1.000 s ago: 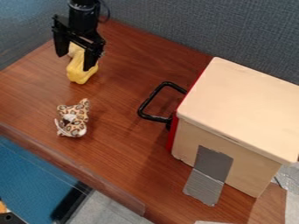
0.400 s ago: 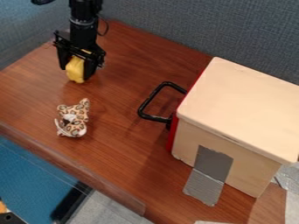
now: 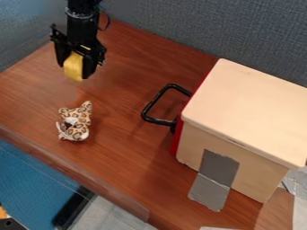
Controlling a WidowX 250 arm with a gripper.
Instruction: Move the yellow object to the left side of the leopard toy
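The gripper (image 3: 74,72) is pinching the yellow object (image 3: 73,67) between its fingers, hanging over the far left part of the brown table (image 3: 126,152). The leopard toy (image 3: 75,121) is sitting nearer the camera, apart from the object, with bare wood lying between them and more stretching leftward to the table's edge. Rightward, open wood is running to the black handle (image 3: 157,104) of the pale wooden box (image 3: 249,108). The gray partition (image 3: 198,27) is rising along the far edge.
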